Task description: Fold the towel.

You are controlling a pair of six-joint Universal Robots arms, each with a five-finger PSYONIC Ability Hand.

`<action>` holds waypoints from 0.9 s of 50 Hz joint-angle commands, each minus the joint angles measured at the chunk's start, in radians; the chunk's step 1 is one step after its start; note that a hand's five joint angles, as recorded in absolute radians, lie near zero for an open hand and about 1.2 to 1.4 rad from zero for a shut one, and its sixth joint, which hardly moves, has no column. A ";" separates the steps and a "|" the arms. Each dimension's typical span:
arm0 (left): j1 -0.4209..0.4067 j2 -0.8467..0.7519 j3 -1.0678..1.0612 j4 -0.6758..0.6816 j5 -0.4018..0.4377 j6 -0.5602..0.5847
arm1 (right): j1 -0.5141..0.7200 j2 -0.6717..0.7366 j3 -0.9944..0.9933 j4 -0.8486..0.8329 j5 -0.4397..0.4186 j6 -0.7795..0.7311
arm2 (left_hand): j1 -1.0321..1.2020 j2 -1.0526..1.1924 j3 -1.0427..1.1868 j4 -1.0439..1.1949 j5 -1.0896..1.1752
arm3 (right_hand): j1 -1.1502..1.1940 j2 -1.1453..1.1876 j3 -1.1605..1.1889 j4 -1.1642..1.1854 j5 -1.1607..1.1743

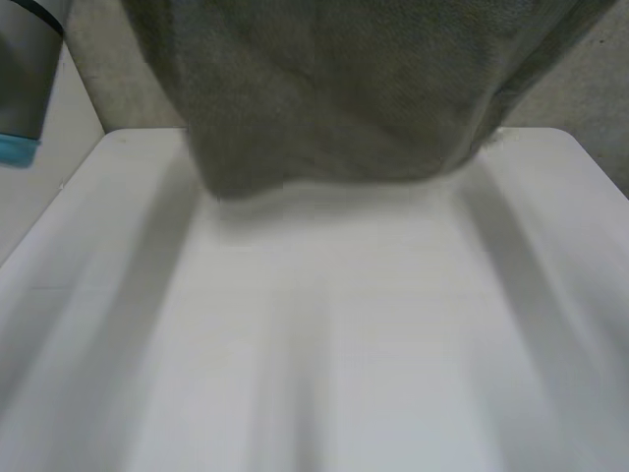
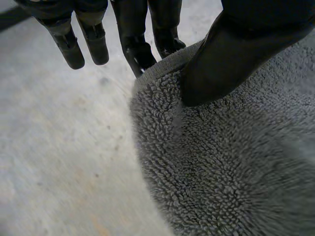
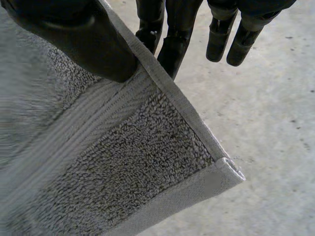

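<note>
A grey terry towel (image 1: 334,88) hangs in the air above the far part of the white table (image 1: 324,334), its lower edge just over the tabletop. My left hand (image 2: 231,54) pinches the towel's edge (image 2: 162,64) between thumb and fingers (image 2: 135,46); the towel (image 2: 231,172) spreads below the thumb. My right hand (image 3: 78,34) pinches the towel (image 3: 118,162) along its hemmed edge close to a corner (image 3: 229,174), thumb on one side and fingers (image 3: 165,44) on the other. Two more fingers of each hand stand free beside the cloth.
The left arm's grey segment with a light-blue cap (image 1: 25,88) hangs at the upper left. A grey surface shows behind both hands. The table's far edge (image 1: 550,133) runs behind the towel.
</note>
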 commanded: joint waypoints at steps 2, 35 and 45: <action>0.022 0.072 -0.245 0.028 0.096 0.001 | -0.038 -0.063 0.298 0.010 -0.108 -0.056 | 0.118 0.062 -0.044 -0.052 0.082 | 0.082 0.102 -0.006 -0.007 0.041; 0.049 -0.004 -0.940 0.000 0.156 0.184 | -0.268 -0.235 0.874 0.047 -0.323 -0.332 | 0.118 0.062 -0.044 -0.052 0.082 | 0.082 0.102 -0.006 -0.007 0.041; 0.037 -0.122 -0.922 0.077 0.118 0.172 | -0.270 -0.184 0.880 0.024 -0.326 -0.271 | -0.378 -0.434 -0.044 -0.052 -0.414 | 0.082 0.102 -0.006 -0.007 0.041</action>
